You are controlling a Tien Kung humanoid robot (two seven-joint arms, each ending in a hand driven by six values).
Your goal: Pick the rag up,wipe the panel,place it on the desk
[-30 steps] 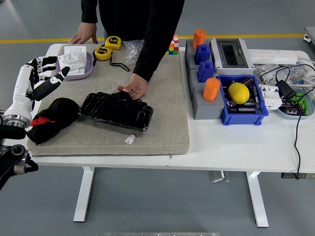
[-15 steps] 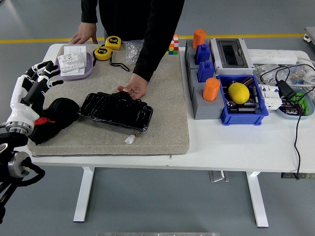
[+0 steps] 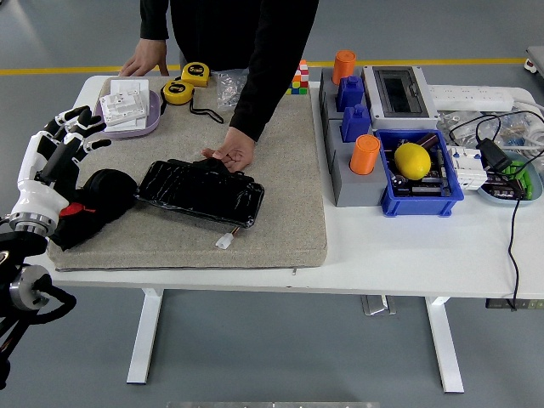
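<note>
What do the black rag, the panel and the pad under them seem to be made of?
The black rag looks like soft matte cloth: it lies crumpled in folds. The panel seems to be glossy black plastic, since it reflects light and keeps a rigid shape. The pad looks like grey-beige felt or foam, dull and thick at its edge.

rag (image 3: 92,204): soft matt black cloth | panel (image 3: 201,193): glossy black plastic | mat (image 3: 280,170): rough grey felt
</note>
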